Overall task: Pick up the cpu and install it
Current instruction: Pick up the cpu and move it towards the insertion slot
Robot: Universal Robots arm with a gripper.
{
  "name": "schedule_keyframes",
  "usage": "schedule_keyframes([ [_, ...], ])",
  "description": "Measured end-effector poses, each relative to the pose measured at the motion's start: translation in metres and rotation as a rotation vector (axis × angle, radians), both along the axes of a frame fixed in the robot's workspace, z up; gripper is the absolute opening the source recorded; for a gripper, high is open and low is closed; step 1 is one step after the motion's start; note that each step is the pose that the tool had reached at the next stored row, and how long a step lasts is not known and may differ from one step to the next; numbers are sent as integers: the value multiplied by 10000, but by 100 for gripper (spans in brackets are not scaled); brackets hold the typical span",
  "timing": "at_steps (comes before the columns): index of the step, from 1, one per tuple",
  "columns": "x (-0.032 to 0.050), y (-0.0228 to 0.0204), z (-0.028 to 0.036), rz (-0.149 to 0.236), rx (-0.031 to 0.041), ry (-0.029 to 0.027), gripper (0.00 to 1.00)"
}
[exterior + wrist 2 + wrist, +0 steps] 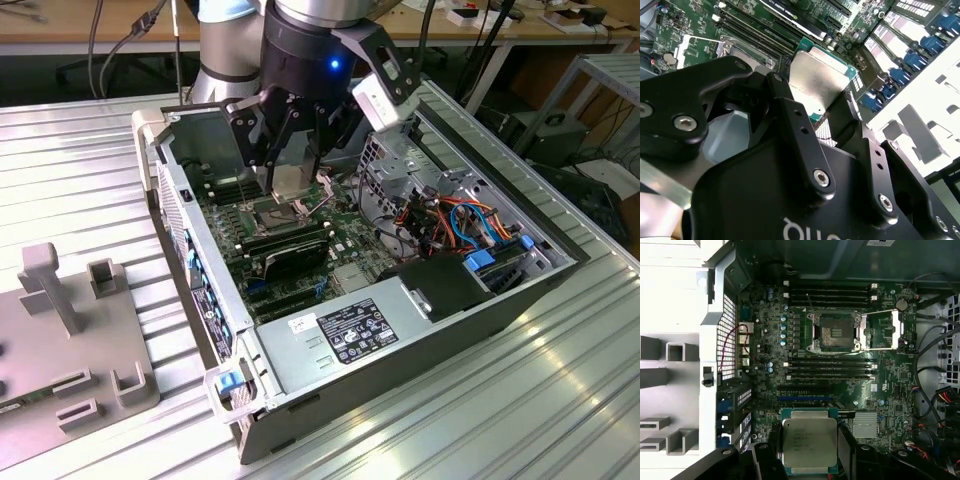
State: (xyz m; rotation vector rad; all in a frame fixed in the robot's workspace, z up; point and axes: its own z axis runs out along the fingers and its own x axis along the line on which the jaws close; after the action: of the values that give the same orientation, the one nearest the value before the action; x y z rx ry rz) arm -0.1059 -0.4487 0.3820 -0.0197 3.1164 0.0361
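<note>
The cpu (289, 172) is a small silver-grey square chip on a green base, held between my gripper's (292, 188) black fingers. It hangs above the motherboard (345, 225) inside the open computer case, just over the dark socket (283, 212). In the first wrist view the cpu (809, 441) sits flat between the fingers. Further along the board lies the open socket (832, 333), its hinged metal plate (883, 330) swung aside. The second wrist view shows the cpu (818, 80) clamped by its edges, tilted over the board.
Long black memory sticks (287, 247) lie beside the socket. A power supply (350, 335) fills the case's near end, with coloured cables (452, 218) toward the exterior view's right. A grey fixture (70, 330) stands outside the case on the ribbed table (480, 420).
</note>
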Motion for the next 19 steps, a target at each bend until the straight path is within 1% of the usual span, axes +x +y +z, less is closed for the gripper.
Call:
schedule_keyframes([
  [10,20,0,0,-2,1,0,55],
  [12,36,0,0,-1,0,1,55],
  [19,38,0,0,-1,0,0,55],
])
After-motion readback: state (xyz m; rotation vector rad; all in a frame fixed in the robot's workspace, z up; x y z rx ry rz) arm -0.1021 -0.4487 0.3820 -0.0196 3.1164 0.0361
